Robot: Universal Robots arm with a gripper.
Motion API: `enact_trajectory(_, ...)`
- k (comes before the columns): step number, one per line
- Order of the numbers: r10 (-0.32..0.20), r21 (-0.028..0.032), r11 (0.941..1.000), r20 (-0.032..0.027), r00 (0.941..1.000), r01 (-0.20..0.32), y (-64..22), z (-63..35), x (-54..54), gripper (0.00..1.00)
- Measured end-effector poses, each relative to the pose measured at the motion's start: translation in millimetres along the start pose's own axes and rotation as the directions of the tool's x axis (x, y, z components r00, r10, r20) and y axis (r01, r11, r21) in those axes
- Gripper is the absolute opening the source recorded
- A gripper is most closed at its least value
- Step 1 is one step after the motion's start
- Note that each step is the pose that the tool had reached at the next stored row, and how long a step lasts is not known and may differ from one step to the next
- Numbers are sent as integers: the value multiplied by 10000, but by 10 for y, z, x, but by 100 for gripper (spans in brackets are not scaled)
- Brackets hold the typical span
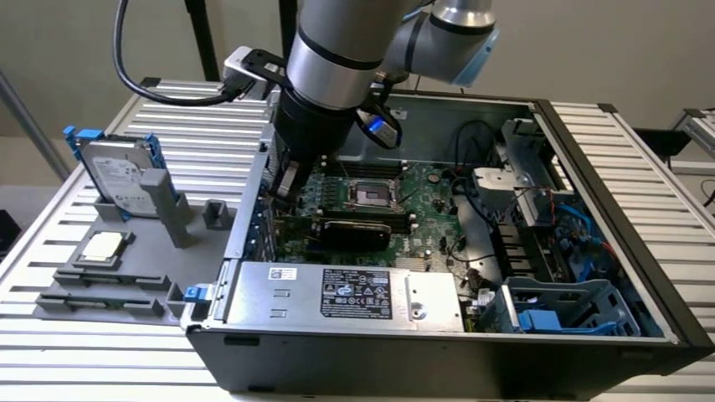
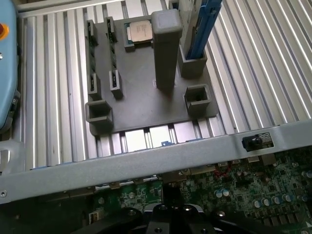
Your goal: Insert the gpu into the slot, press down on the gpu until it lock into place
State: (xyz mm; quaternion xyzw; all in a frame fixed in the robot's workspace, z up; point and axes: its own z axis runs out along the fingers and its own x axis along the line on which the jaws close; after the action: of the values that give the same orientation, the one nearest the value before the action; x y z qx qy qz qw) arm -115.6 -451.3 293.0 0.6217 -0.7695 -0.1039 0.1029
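- Gpu (image 1: 348, 230): a flat rectangular card with a black shroud, lying low across the green motherboard (image 1: 430, 222) inside the open computer case (image 1: 581, 335). Its long side runs along the exterior view's left-right direction, and a thin dark board edge shows along its near side.
- The card sits just in front of the square silver CPU socket (image 1: 371, 192) and just behind the big silver power supply box (image 1: 347, 293) with its label.
- The slot beneath the card is hidden by it, so I cannot tell how deep the card is seated.
- Gripper (image 1: 293, 180): it reaches down into the case near the wall on the exterior view's left, beyond that end of the card. Whether it touches the card is not clear.
- In the wrist view the dark gripper body (image 2: 170, 217) hangs over the board, but the fingertips are out of sight, so I cannot tell how far they are spread or whether they hold anything.
- Outside the case wall, a grey fixture tray (image 2: 141, 100) rests on the slatted table (image 2: 273, 63), carrying a CPU chip (image 2: 139, 31) and a hard drive (image 1: 117, 176) standing upright.
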Motion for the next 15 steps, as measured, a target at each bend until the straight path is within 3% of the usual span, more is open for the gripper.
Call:
enact_trajectory(2,0,21,10000,7,10000,0,6,6,-2,11)
enact_trajectory(15,10,23,10000,11,10000,-10,46,18,-45,11)
